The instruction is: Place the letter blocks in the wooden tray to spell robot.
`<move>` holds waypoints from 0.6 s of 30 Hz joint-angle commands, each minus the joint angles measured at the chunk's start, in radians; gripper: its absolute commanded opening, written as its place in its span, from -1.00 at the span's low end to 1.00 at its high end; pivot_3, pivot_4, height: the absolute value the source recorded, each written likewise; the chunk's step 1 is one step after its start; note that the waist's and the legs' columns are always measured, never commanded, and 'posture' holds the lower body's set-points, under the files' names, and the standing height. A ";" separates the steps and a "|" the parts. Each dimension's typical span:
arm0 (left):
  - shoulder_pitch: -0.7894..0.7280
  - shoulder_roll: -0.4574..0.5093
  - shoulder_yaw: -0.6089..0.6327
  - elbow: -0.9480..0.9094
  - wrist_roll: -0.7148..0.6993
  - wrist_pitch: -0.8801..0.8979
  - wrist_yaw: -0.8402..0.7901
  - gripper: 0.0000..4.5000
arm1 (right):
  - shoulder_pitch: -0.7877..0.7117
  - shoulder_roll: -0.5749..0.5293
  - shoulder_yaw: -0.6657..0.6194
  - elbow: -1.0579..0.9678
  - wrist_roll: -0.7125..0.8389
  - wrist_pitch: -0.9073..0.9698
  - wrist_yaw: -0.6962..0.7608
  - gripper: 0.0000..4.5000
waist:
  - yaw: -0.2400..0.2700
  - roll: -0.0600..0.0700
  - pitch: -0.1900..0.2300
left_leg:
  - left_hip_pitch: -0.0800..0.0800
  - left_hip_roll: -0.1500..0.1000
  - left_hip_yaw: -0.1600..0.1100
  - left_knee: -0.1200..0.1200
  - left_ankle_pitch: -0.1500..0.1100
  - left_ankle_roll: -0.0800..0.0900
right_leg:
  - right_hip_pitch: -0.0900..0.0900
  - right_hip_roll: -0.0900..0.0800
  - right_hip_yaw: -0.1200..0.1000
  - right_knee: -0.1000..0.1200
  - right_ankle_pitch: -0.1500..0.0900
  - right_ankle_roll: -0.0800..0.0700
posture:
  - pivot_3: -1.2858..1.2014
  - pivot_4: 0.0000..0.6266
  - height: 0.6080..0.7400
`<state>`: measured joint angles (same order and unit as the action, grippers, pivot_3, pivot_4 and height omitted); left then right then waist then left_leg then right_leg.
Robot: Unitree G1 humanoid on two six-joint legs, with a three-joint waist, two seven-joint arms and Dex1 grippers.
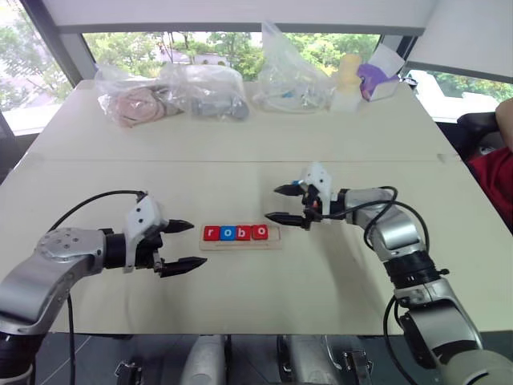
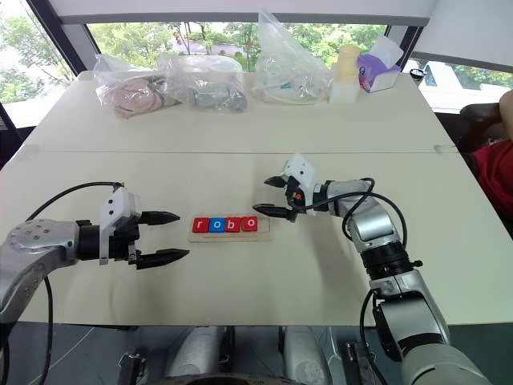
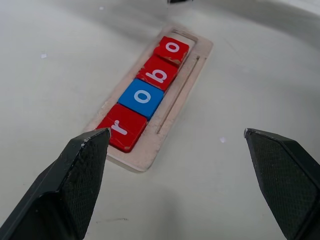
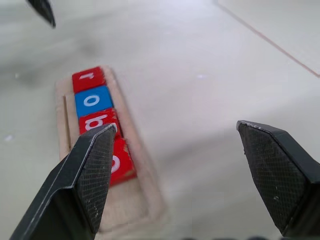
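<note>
From the head camera, a pale table (image 1: pixel 240 297) is sitting before bright windows, with the wooden tray (image 1: pixel 272 238) between the left gripper (image 1: pixel 186 244) and right gripper (image 1: pixel 282 204), both gaping empty. In the left wrist view, the letter blocks (image 3: pixel 141 97) are lying in the tray reading r, o, b, o, the last tilted on the rim. In the right wrist view, they are looking light, stiff and smooth, likely best pinched across opposite edges.
</note>
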<state>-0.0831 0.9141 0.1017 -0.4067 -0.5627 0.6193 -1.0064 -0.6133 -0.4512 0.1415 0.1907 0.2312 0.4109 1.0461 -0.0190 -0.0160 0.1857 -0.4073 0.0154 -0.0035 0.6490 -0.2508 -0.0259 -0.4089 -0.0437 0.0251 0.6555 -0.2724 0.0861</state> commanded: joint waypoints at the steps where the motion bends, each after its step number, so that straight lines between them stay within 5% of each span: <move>1: -0.025 -0.016 0.015 0.002 0.002 -0.037 -0.004 1.00 | 0.002 -0.003 -0.053 -0.012 -0.018 0.015 -0.114 0.78 | 0.000 0.000 0.000 | 0.000 0.000 0.000 0.000 0.000 0.000 | 0.000 0.000 0.000 0.000 0.000 0.000 | 0.03 -0.52 0.92; 11: -0.201 -0.253 -0.075 0.064 0.089 -0.119 0.182 1.00 | 0.032 0.123 -0.176 -0.158 -0.101 0.447 -0.637 0.78 | 0.005 0.000 -0.001 | -0.001 -0.001 0.000 0.000 0.000 0.000 | -0.001 0.000 0.000 0.000 0.000 0.000 | 0.03 -0.52 0.92; 18: -0.258 -0.335 -0.119 0.128 0.156 -0.145 0.237 1.00 | 0.012 0.249 -0.186 -0.163 -0.091 0.491 -0.766 0.78 | -0.003 0.000 -0.001 | -0.001 -0.001 0.000 0.000 0.000 0.000 | -0.001 0.001 0.001 0.002 0.000 0.001 | 0.03 -0.52 0.92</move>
<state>-0.3286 0.5766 -0.0211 -0.2724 -0.4267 0.4956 -0.7789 -0.5748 -0.2111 -0.0388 0.0457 0.1398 0.9091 0.3052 -0.0218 -0.0163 0.1848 -0.4080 0.0147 -0.0032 0.6493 -0.2508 -0.0260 -0.4102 -0.0422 0.0257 0.6572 -0.2720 0.0867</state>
